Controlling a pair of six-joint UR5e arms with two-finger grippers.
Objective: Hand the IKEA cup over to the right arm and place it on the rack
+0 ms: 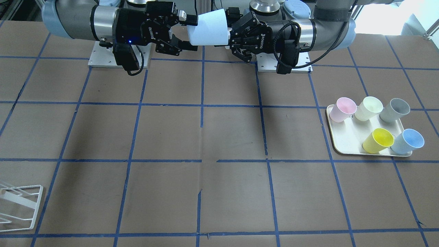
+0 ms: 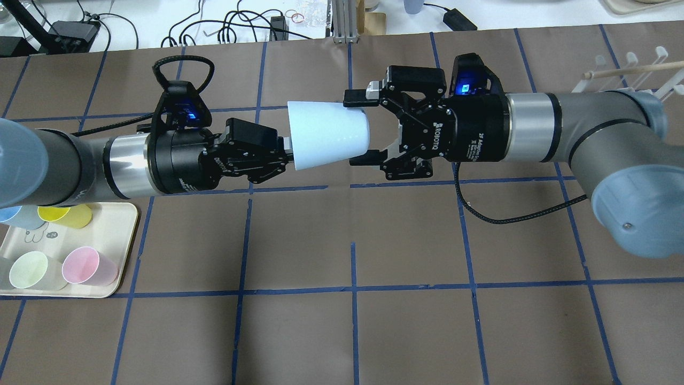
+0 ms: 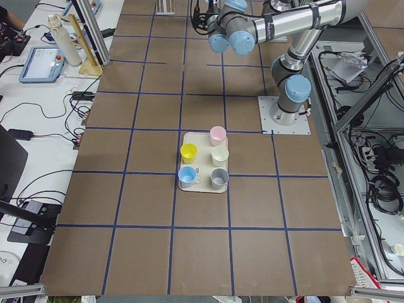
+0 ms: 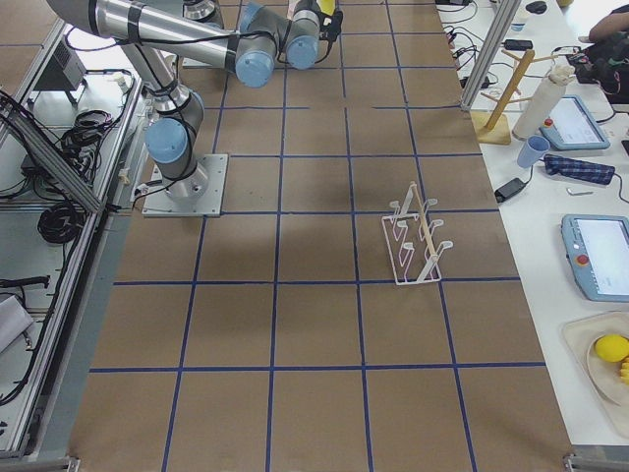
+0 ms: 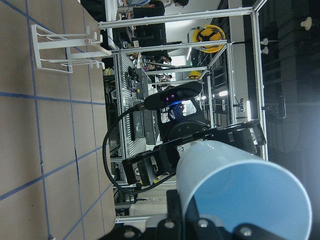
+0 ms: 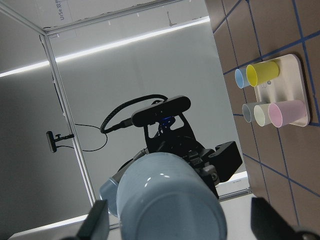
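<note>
The light blue IKEA cup (image 2: pixel 327 133) is held on its side in mid-air above the middle of the table. My left gripper (image 2: pixel 285 151) is shut on its wide rim. My right gripper (image 2: pixel 360 128) is open, one finger on each side of the cup's narrow base end, with small gaps to the wall. In the front view the cup (image 1: pixel 209 29) lies between the right gripper (image 1: pixel 189 32) and the left gripper (image 1: pixel 230 36). The right wrist view shows the cup's base (image 6: pixel 170 200) between its fingers. The white rack (image 2: pixel 630 69) stands at the far right, also in the exterior right view (image 4: pixel 418 241).
A cream tray (image 1: pixel 343 144) on my left side holds pink, pale green, grey, yellow (image 1: pixel 378 140) and a second light blue cup (image 1: pixel 408 141). The rack's base (image 1: pixel 20 206) shows at the front view's lower left.
</note>
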